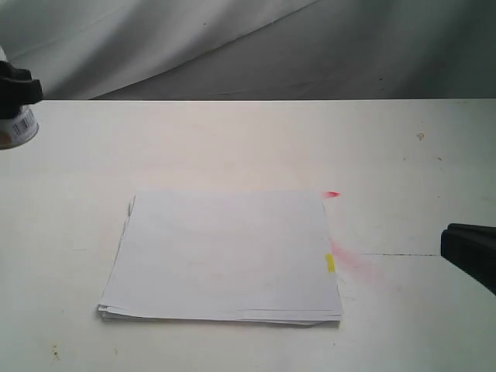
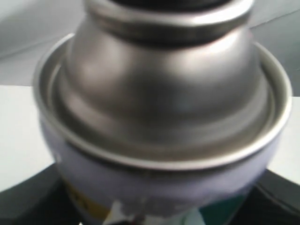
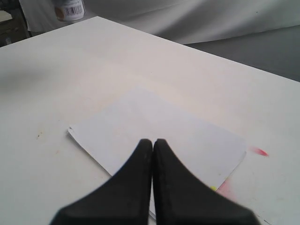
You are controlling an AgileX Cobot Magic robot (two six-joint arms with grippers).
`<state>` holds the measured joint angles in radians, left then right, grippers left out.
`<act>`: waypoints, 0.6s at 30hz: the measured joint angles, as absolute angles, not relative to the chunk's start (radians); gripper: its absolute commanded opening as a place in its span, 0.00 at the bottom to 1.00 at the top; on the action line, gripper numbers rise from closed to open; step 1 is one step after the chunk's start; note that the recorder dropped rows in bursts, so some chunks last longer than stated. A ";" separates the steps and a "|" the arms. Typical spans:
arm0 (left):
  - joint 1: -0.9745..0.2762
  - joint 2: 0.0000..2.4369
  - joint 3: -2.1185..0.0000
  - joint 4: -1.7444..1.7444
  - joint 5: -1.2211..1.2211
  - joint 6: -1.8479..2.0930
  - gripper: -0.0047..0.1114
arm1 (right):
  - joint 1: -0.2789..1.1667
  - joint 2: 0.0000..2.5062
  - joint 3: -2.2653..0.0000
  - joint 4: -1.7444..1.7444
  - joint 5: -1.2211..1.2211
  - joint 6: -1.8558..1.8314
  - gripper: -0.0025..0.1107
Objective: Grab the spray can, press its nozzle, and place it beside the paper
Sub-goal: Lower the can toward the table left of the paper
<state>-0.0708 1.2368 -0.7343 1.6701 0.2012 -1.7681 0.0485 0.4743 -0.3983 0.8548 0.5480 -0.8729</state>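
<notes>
The spray can (image 1: 19, 128) hangs above the table at the far left edge of the exterior view, with my left gripper (image 1: 17, 91) shut on it. In the left wrist view the spray can (image 2: 164, 93) fills the picture: silver shoulder, white label with orange and teal patches, and only the base of the black nozzle (image 2: 173, 3) at the frame's edge. The dark fingers (image 2: 28, 197) flank its body. The paper (image 1: 225, 256) lies flat in the middle of the table. My right gripper (image 1: 449, 244) is shut and empty at the right, and its tips (image 3: 153, 143) are off to the right of the paper (image 3: 159, 126).
A red mark (image 1: 332, 194) and a pink smear (image 1: 355, 265) stain the white table (image 1: 232, 139) at the paper's right side. A small yellow tab (image 1: 330, 263) sits on that paper edge. Grey cloth (image 1: 232, 46) hangs behind the table.
</notes>
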 measured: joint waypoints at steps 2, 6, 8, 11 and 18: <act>-0.070 1.204 -0.783 1.435 0.187 -1.507 0.04 | 0.049 0.474 -0.398 0.855 0.548 -0.873 0.02; 0.003 1.192 -0.829 0.941 0.042 -0.985 0.04 | 0.049 0.474 -0.398 0.855 0.548 -0.873 0.02; 0.016 1.191 -0.829 0.846 0.026 -0.901 0.04 | 0.049 0.474 -0.398 0.855 0.548 -0.873 0.02; 0.049 1.195 -0.800 0.785 0.000 -0.821 0.04 | 0.049 0.474 -0.398 0.855 0.548 -0.873 0.02; 0.121 1.343 -0.611 0.472 -0.334 -0.504 0.04 | 0.049 0.474 -0.398 0.855 0.548 -0.873 0.02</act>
<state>0.1209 1.3428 -0.6105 0.4717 -0.3342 -0.5037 0.0485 0.4743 -0.3983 0.8548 0.5480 -0.8729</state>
